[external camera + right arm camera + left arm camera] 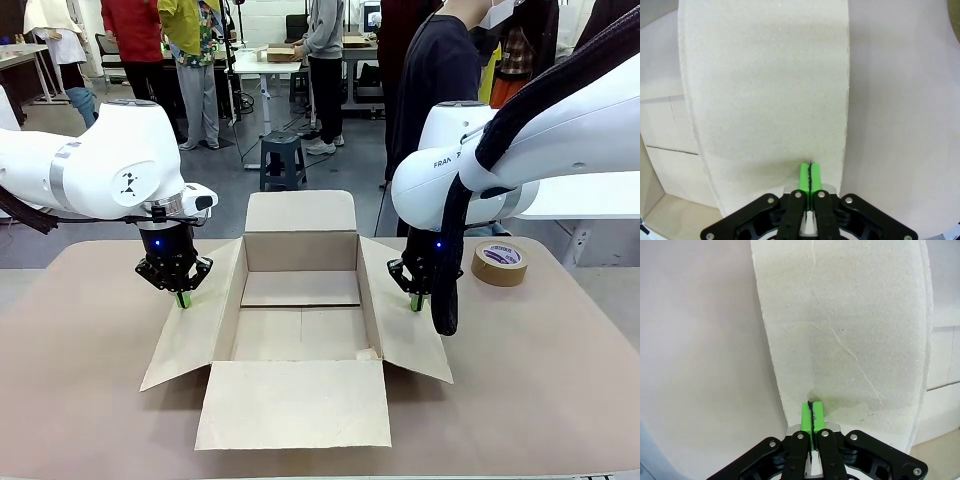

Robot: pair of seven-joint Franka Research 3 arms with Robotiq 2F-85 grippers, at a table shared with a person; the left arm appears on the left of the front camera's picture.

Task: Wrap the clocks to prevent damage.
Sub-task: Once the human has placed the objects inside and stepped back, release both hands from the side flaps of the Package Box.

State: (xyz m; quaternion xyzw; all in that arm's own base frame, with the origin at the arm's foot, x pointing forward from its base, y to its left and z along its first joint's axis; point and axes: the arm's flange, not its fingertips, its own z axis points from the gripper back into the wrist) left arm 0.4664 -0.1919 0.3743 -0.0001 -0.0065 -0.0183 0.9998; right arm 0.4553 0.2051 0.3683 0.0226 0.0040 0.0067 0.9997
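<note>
An open cardboard box (300,252) stands mid-table with its flaps spread outward. My left gripper (183,299) is shut, its green tips down on the box's left flap (195,335). The left wrist view shows those closed pads (811,414) meeting the pale flap (850,340) near its edge. My right gripper (416,302) is also shut, tips on the right flap (405,335); in the right wrist view the closed pads (810,175) touch that flap (765,90). Neither gripper holds anything. The clocks are out of view.
A brown tape roll (499,262) lies on the table to the right of the box. The front flap (295,403) lies flat toward me. A person in a dark top (440,80) stands at the far side, behind the right arm.
</note>
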